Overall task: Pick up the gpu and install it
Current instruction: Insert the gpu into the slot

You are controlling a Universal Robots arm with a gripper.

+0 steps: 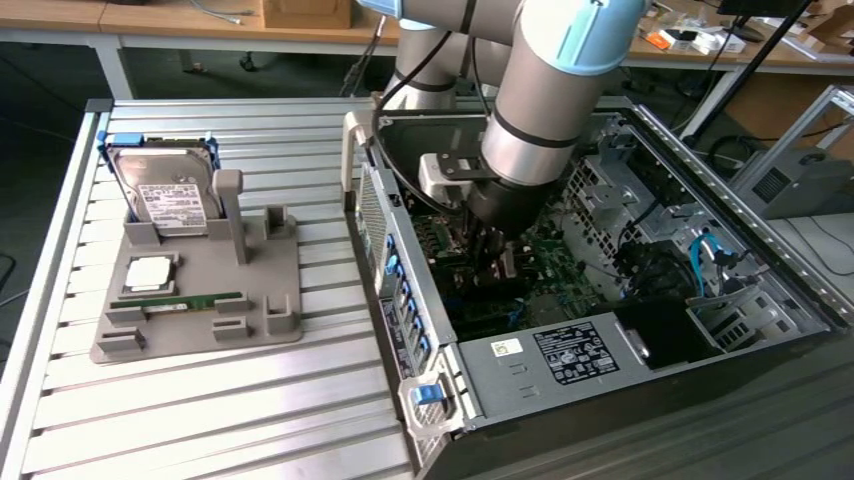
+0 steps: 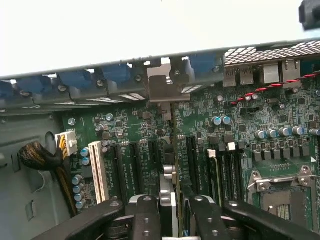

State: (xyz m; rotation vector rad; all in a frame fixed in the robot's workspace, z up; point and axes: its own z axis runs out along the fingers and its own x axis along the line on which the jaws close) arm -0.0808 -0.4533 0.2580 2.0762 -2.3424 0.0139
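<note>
- The end effector (image 1: 491, 258) was down inside the open computer case (image 1: 747, 300), just above the green motherboard (image 2: 200, 130).
- Its two black fingers (image 2: 145, 217) stood partly closed, with a thin card pinched between them.
- That card was the gpu (image 2: 169, 192). It stood on its edge, seen edge-on in the wrist view, straight down below the end effector.
- The long side of the gpu ran along the long black slots (image 2: 134, 170) on the motherboard, toward the back wall of the case.
- The silvery metal end (image 2: 161, 90) of the gpu sat right at the back wall, in the gap between the blue clips (image 2: 112, 75).
- The gpu looked lined up over one slot. I could not tell if it was pushed all the way in.
- On the tabletop (image 1: 200, 420), at the exterior view's left, a grey holder (image 1: 200, 300) kept the silver hard drive (image 1: 163, 195) and the slim green memory stick (image 1: 194, 300). They were well apart from the end effector.
- The robot had just one arm (image 1: 561, 90), so that arm did all the work.
</note>
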